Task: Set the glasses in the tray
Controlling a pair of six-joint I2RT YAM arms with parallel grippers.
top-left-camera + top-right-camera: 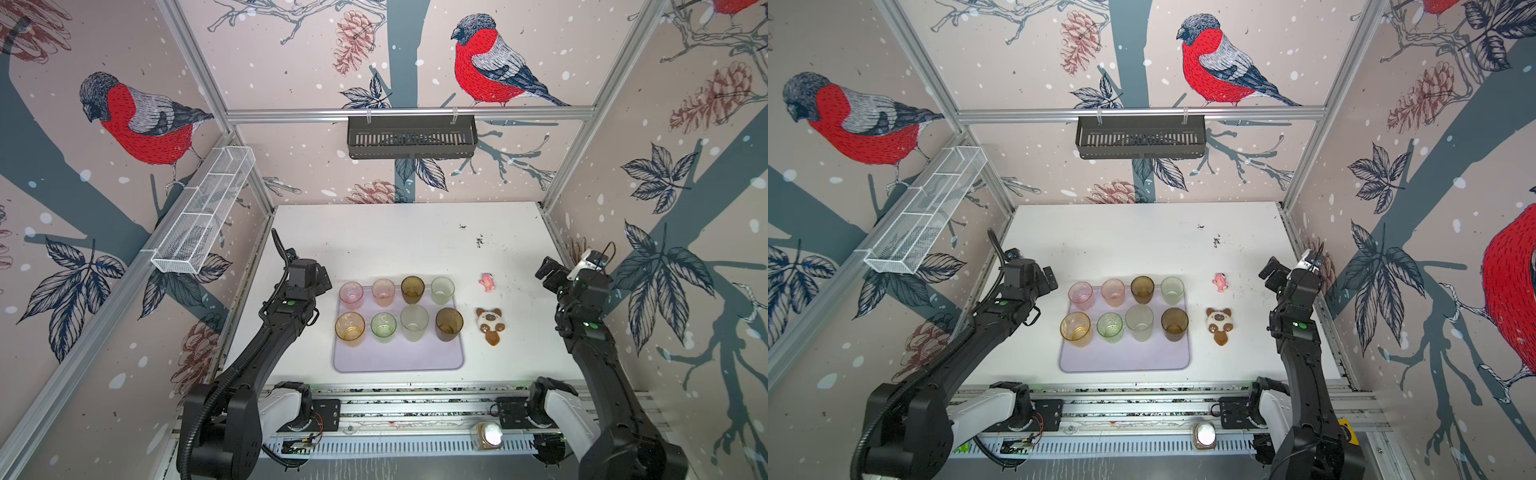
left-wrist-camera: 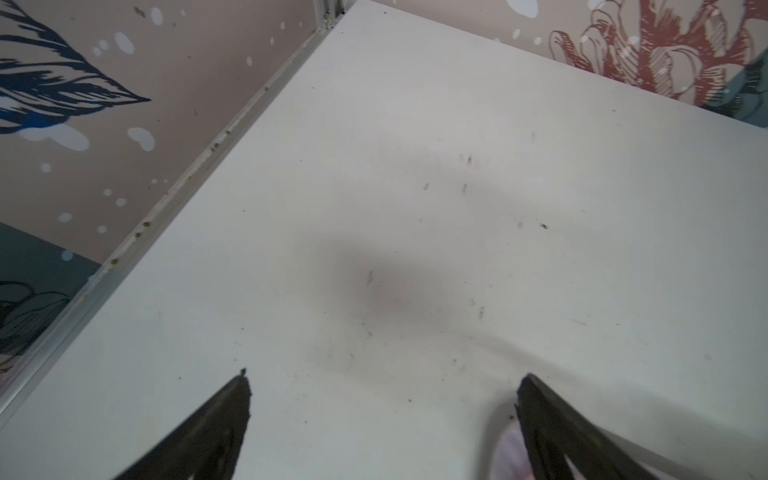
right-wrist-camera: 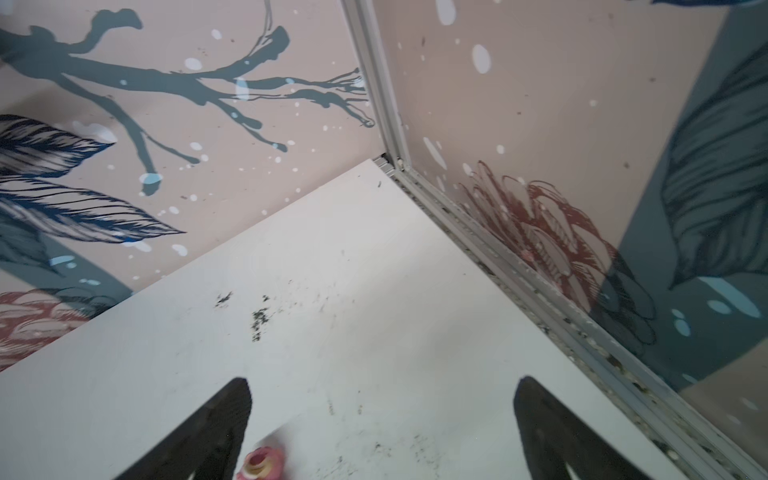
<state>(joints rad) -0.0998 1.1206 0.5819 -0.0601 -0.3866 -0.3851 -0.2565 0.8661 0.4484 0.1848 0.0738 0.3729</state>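
Observation:
The lavender tray lies at the table's middle front. Several glasses stand upright on it in two rows. The far row holds a pink glass, a second pink one, a brown one and a pale green one. The near row holds amber, green, a taller frosted one and brown. My left gripper hangs open just left of the tray, empty. My right gripper is open and empty near the right wall.
A small pink toy and a brown-and-white bear toy lie right of the tray. A white-lidded jar sits on the front rail. A black slotted basket and a white mesh basket hang on the walls.

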